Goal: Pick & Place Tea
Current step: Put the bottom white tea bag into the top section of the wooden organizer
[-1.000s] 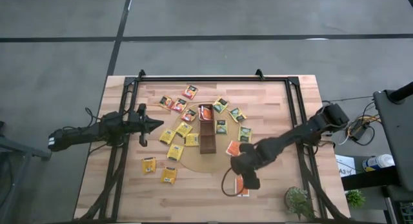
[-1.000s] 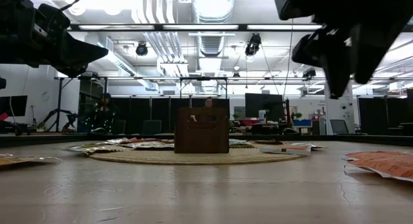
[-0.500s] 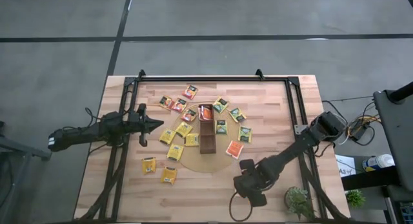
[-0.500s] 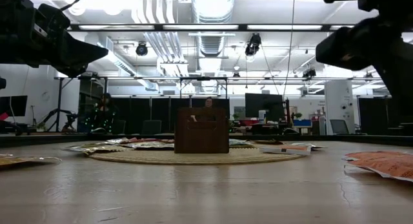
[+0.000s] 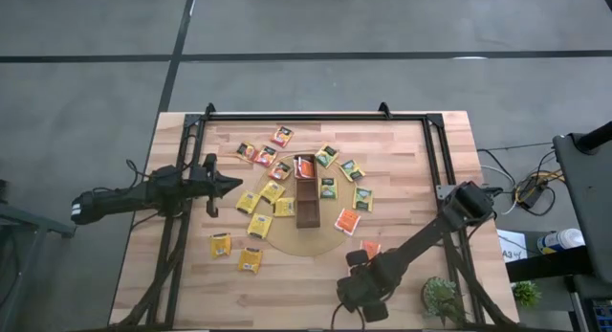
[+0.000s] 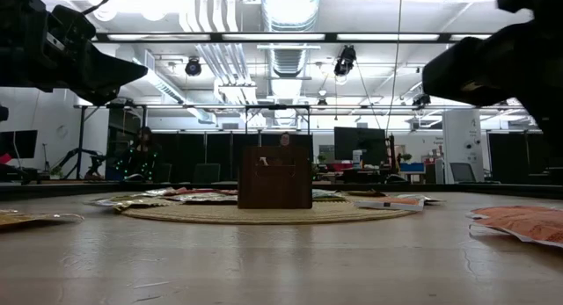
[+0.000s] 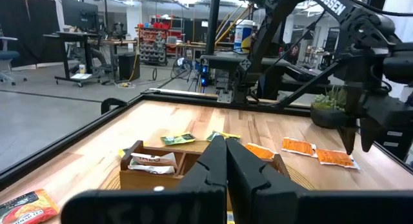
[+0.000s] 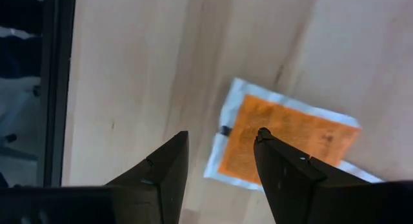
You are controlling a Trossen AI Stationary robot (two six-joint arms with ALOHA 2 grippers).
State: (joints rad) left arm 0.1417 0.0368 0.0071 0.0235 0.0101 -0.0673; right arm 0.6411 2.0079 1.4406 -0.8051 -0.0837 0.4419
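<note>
Tea sachets [image 5: 273, 191] – small flat paper squares in yellow, orange and dark green with yellow – lie scattered on the wooden table [image 5: 402, 150] around the dark-brown tray [image 5: 307, 204], which stands on a round tan disc [image 5: 316, 240]. One orange sachet [image 8: 284, 141] with a white border lies flat below the right gripper [image 8: 216, 150], near the table's front edge; the fingers stand apart, holding nothing. The left gripper [image 5: 235, 186] hovers left of the tray, fingers together. In the high view the right arm hides that sachet – only others show.

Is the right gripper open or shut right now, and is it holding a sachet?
Open and empty: the right gripper has its fingers spread apart above an orange sachet lying flat on the table.
</note>
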